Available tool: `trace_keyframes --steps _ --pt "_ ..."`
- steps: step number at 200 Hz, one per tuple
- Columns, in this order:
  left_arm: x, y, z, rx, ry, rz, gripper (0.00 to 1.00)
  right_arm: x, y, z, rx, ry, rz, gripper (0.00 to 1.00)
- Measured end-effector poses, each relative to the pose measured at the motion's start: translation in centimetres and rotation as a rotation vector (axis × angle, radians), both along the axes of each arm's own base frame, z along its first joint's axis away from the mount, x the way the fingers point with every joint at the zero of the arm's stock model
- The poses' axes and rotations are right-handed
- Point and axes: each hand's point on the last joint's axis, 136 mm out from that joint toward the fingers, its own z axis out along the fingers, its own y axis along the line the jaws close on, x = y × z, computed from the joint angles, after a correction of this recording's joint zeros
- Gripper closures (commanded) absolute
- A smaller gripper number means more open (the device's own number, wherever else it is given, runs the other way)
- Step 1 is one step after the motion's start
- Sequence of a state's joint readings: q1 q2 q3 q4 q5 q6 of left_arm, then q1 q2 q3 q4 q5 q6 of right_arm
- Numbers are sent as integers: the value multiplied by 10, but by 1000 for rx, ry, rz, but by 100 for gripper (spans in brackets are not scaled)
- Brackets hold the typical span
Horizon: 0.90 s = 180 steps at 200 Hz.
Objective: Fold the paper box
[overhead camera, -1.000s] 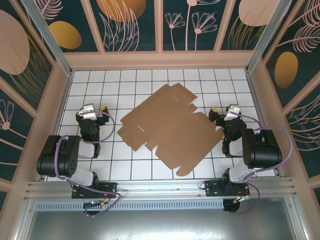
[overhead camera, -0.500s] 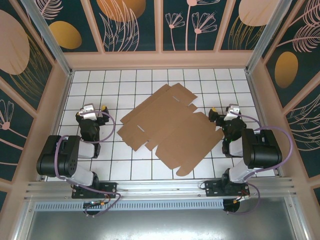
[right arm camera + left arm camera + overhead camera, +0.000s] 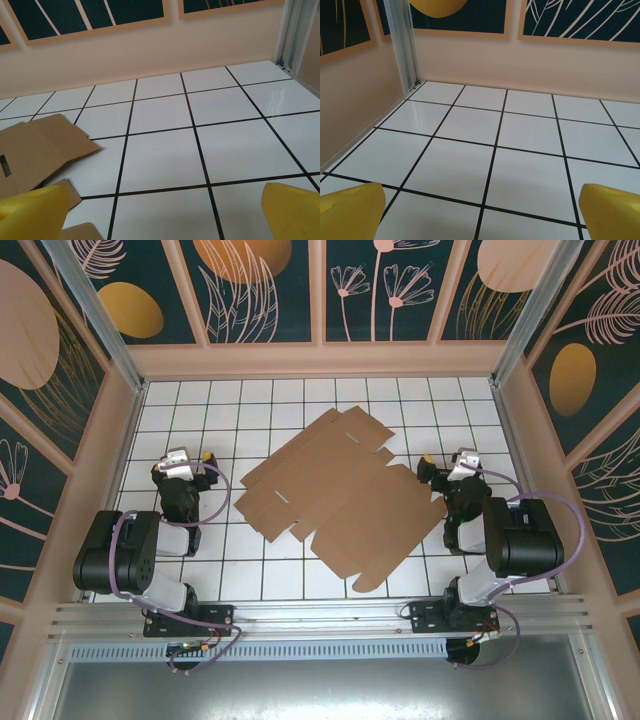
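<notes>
The paper box (image 3: 335, 495), a plain brown die-cut cardboard sheet, lay flat and unfolded in the middle of the white table with black grid lines (image 3: 250, 405). It sat at a slant to the grid, its flaps and slots spread out on the surface. It was between the two arms, its right-hand corner just beside the right arm and its left corner a little farther from the left one. Both arms were folded low near the near edge of the table.

The left gripper (image 3: 480, 192) stood wide open with nothing in it. Its blunt yellow fingers (image 3: 350, 210) sat far apart over bare tile, facing the far left corner, where an aluminium post (image 3: 406, 45) ran up the peach-coloured wall (image 3: 520, 65).

The right gripper (image 3: 165, 192) was open just as wide and was also empty. In its wrist view, the cardboard's flaps (image 3: 40, 150) lay on the tiles to the left, near the left finger. They did not touch.
</notes>
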<state>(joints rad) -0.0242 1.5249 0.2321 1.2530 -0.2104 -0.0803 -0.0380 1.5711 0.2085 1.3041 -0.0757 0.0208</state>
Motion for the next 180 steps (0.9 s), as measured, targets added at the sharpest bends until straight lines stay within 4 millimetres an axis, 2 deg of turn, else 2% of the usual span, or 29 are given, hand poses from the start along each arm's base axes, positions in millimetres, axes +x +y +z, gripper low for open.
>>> trace_keyframes --steps 28,37,47,58,69,90,99,112,126,138,150,163,180 --pt "-1 -1 2 1 6 -1 1 0 2 1 -20 -2 7 1" --pt "-2 -2 9 7 9 0 1 -2 6 4 -28 -7 11 1" --pt "-3 -8 26 9 -15 -12 1 -4 11 12 -50 -17 9 1" --pt "-6 -19 56 2 -85 -39 1 -6 19 27 -66 -39 14 1" --pt "-10 -39 95 -14 -179 -98 1 -4 32 53 -81 -84 29 1" --pt "-7 -80 160 -86 -270 -228 1 -7 69 123 -82 -229 75 1" --pt "-6 -100 190 -139 -289 -283 1 -14 95 155 -75 -294 124 1" --pt "-8 -129 229 -218 -287 -359 1 -26 133 190 -65 -337 208 1" --pt "-18 -156 256 -279 -254 -434 1 -38 169 225 -23 -345 292 1" --pt "-28 -168 263 -331 -202 -474 1 -45 188 249 33 -319 325 1" --pt "-35 -166 254 -423 -109 -453 1 -50 197 267 126 -264 355 1" --pt "-41 -159 233 -508 -2 -404 1 -57 196 276 201 -231 392 1" --pt "-52 -154 196 -610 117 -355 1 -65 185 267 312 -171 478 1"
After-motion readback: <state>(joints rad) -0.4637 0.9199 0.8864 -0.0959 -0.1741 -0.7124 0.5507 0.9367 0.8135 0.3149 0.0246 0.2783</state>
